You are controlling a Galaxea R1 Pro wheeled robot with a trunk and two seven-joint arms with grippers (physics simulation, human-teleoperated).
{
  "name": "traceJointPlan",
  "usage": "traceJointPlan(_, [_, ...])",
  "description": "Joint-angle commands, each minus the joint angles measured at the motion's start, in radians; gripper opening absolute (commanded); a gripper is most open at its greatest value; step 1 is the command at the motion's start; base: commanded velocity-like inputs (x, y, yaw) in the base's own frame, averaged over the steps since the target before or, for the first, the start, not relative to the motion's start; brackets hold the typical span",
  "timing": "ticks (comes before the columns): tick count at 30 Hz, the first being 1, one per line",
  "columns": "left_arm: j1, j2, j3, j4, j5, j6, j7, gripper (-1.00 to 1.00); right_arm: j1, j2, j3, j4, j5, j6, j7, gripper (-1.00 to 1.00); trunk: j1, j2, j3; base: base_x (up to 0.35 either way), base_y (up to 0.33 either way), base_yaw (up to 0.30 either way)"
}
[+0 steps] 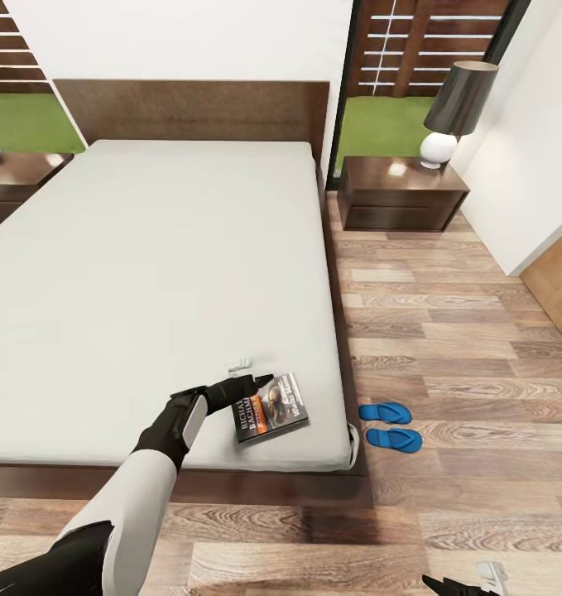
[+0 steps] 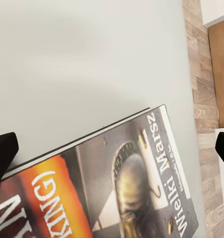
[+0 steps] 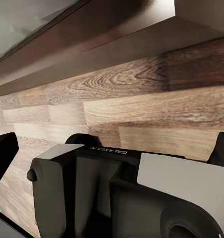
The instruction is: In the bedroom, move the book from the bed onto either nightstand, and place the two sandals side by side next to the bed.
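Your left gripper is hovering over the near right part of the bed, right at the book. Jaws are standing apart: in the left wrist view the two dark fingertips are sitting at opposite edges of the picture with the book between and below them. Can't tell whether a finger is touching the cover.

The book is lying flat, cover up, near the mattress's near right corner. Its long axis is running left-right, tilted slightly so the right end sits farther than the left. The orange band with the author lettering is at the left end, next to your gripper; the greyish picture and the "Wielki Marsz" title are at the right end.

The two sandals are lying on the wood floor just right of the bed's near right corner, side by side, one nearer than the other, long axes left-right.

The right nightstand is standing at the far right of the bed with a lamp on it. The left nightstand is partly showing at the far left.

Your right gripper is hanging low at the near edge, over the floor. Right wrist view is showing floor planks and the bed frame; I can't tell how its jaws are standing.
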Motion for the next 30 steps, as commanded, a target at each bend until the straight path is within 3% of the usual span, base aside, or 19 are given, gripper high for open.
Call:
traceJointPlan(1, [-0.001,-0.001,0.009,-0.001,-0.001,0.009,-0.006,1.0,0.0,0.0,-0.006,0.0,0.004,0.006,0.005,1.0,0.0,0.0,-0.001,0.0,0.0,0.0])
traceJointPlan(30, [-0.001,-0.001,0.013,-0.001,0.0,0.009,-0.007,1.0,0.0,0.0,-0.006,0.0,0.004,0.006,0.005,1.0,0.0,0.0,-0.001,0.0,0.047,0.0])
